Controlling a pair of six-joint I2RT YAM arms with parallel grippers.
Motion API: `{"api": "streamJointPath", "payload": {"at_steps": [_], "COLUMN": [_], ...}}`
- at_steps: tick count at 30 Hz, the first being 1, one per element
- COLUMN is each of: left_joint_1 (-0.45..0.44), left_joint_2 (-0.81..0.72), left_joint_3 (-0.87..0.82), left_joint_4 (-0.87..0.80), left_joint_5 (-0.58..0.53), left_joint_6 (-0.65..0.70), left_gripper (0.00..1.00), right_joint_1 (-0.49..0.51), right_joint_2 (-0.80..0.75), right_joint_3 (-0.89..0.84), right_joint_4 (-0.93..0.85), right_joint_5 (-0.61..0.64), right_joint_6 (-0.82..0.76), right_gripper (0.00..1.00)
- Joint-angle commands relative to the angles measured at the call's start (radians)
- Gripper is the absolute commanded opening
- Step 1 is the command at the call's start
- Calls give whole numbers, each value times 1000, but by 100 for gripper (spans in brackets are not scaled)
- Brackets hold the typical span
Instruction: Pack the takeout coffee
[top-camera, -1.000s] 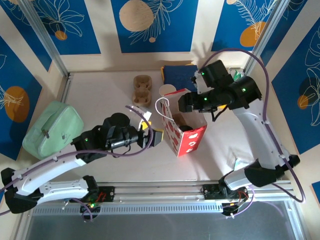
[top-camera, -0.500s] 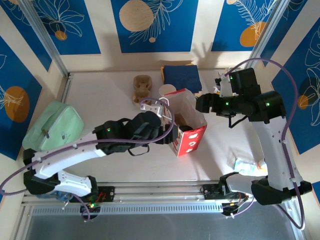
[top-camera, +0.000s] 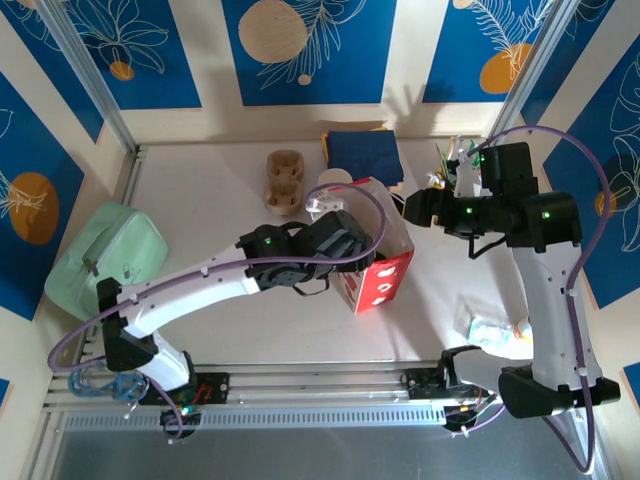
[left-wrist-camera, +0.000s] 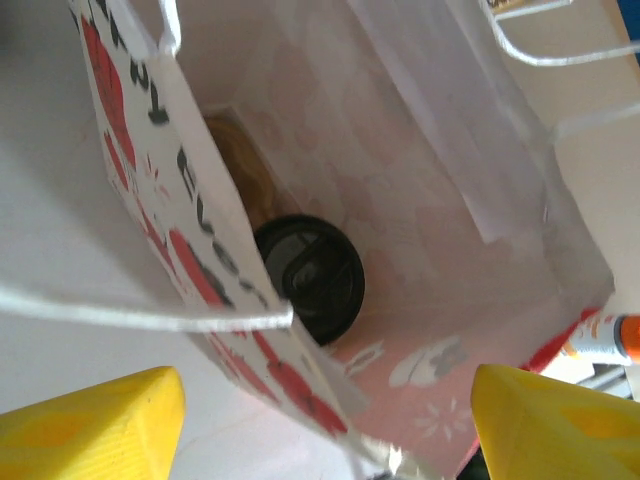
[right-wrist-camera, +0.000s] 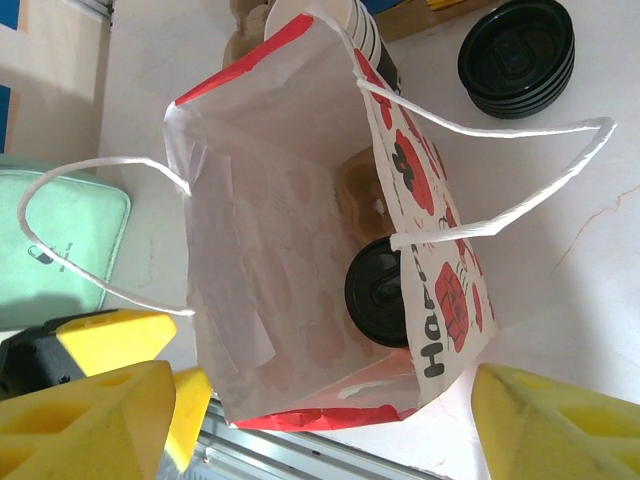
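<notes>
Swings left gripper (left-wrist-camera: 320, 420) farther right, above paper bag (top-camera: 385, 280), fingers spread wide.
Shows takeout coffee (left-wrist-camera: 310, 280) upright on bag floor; keeps right gripper (right-wrist-camera: 325, 420) spread, just right of bag.

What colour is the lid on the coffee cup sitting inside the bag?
The lid is black, clearest in the right wrist view.

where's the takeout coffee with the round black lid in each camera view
top external: inside the red-and-white paper bag at centre, hidden under the left arm.
left wrist: takeout coffee, round black plastic lid up, at centre on the bag's floor.
right wrist: lower centre, against the bag's printed wall.
shared landmark: the bag.
</notes>
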Motion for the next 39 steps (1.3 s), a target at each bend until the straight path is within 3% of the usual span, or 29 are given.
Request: {"api": "streamJointPath", "payload": {"at_steps": [1,7,19,25,39], "left_joint_1": [36,77,127,152,241], "left_joint_2": [27,61,72,66,-22], "left_joint_3": [35,67,102,112,61], "left_joint_4": [-14,-33,-68,-85,-105], "left_joint_5": [-36,-27,-24,-17,60], "left_joint_6": [20,46,92,107,176], "left_gripper": [68,47,19,11,8], "right_joint_1": [-21,-51,-71,-84,-104], "right_joint_2": [-12,-7,11,20,39], "right_joint_3": [-9,-17,-44,-51,-31], "right_joint_4": [-11,-6,8,9,23], "right_joint_5": [-42,-66,-82,-88,-97], "right_joint_6": [-31,-41,-51,-55,-53], "right_gripper": [78,78,78,78,78]}}
